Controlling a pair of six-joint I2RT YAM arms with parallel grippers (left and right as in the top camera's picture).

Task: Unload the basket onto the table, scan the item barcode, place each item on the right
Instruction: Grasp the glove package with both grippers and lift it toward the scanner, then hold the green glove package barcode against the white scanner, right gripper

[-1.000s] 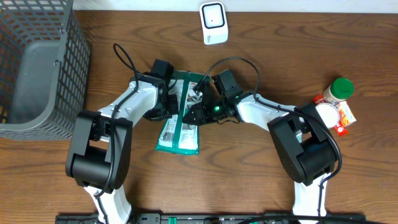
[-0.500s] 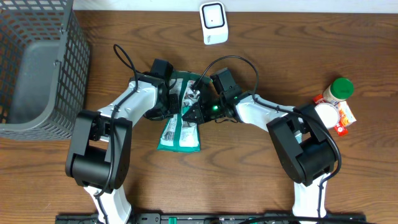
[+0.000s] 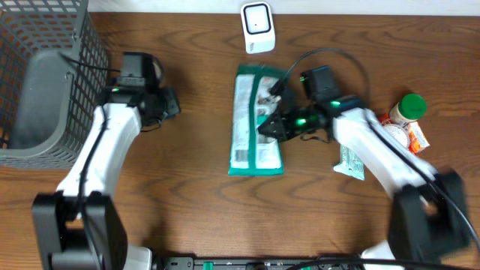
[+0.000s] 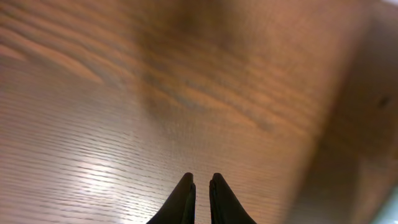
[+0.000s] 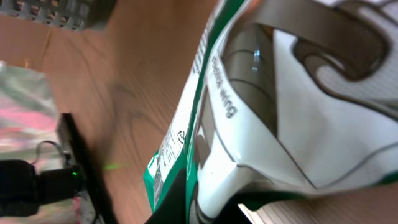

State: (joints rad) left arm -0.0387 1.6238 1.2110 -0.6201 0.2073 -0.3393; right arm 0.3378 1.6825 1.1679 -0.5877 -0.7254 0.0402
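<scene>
While right gripper [image 3: 268,126] pinches green pouch [image 3: 247,146], left gripper [image 4: 200,184] closed — empty.

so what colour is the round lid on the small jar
Green round lid, best seen in the overhead view.

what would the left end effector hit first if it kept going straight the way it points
Probably the bare table: the left end effector is shut, with only wood ahead, though depth is unclear.

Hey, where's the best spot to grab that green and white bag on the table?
Probably its right long edge, coming from the right: the bag is flat and limp, so only a thin edge fits between jaws. The right gripper pinches there.
</scene>
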